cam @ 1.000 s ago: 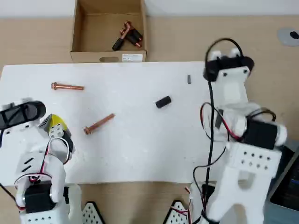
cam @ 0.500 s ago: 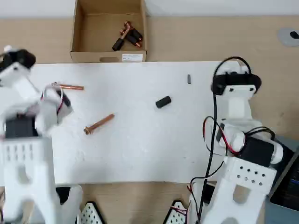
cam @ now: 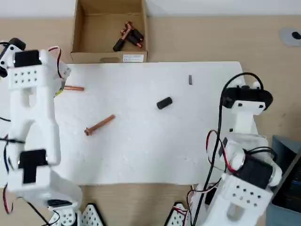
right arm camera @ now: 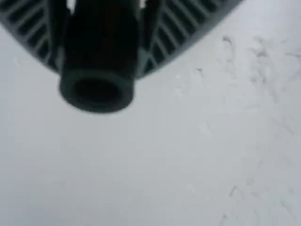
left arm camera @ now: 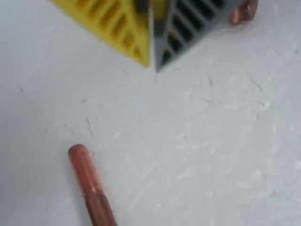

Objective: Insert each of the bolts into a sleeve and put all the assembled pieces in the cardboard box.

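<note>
High view, left side: the left arm (cam: 33, 108) reaches out over the white mat (cam: 141, 155), its tool end at the head end of the near bolt (cam: 74, 88). In the left wrist view the left gripper (left arm camera: 151, 63) has its yellow and grey fingers pressed together at the tips with nothing between them. A copper bolt head (left arm camera: 243, 12) lies just beside those tips, untouched. A bolt shank (left arm camera: 89, 181) lies farther off on the mat, and it belongs to the near bolt.

Centre: a second bolt (cam: 99, 125) and a loose sleeve (cam: 164, 102) lie between the two tools, well apart from either. Beyond them, assembled pieces (cam: 128, 36) sit in the cardboard box (cam: 77, 33).

Right side: the right arm (cam: 242, 141) stands at the mat's edge. The right gripper (right arm camera: 101, 28) pinches a black held sleeve (right arm camera: 96, 80), open bore exposed.

Assessment: a bolt pick-up is in hand, ahead of insertion. The left fingers must spread and straddle the near bolt's shank before closing. The bolt must then be aligned with the held sleeve's bore.
</note>
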